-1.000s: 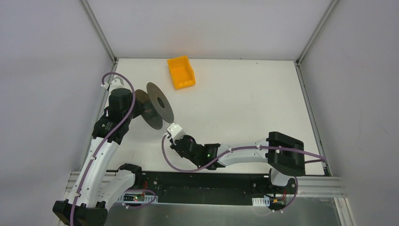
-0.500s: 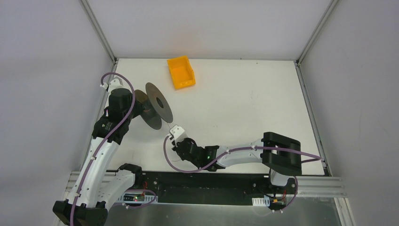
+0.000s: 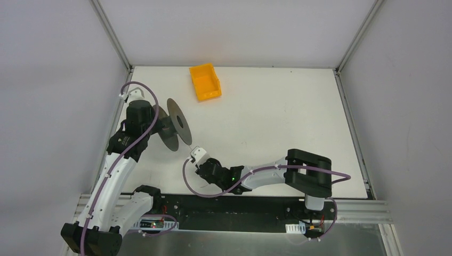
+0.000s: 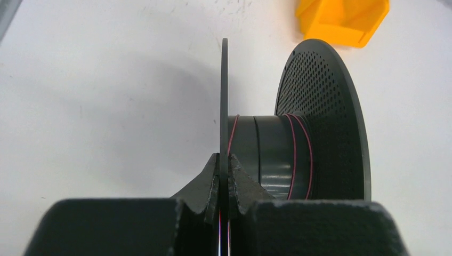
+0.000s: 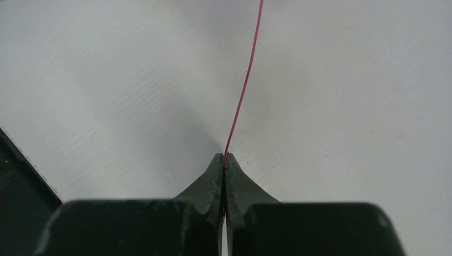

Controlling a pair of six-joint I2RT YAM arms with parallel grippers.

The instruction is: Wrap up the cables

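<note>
A dark grey spool stands on edge at the table's left. My left gripper is shut on its near flange. A few turns of thin red cable lie round the spool's hub. My right gripper is shut on the same thin red cable, which runs straight up and out of the right wrist view. In the top view the right gripper sits just below and right of the spool, low over the table. The cable shows only faintly in the top view.
An orange bin stands at the back of the white table, and also shows in the left wrist view. The black rail runs along the near edge. Grey walls close in both sides.
The left gripper has turned the spool slightly. The right arm has come down, its gripper staying below the spool.
</note>
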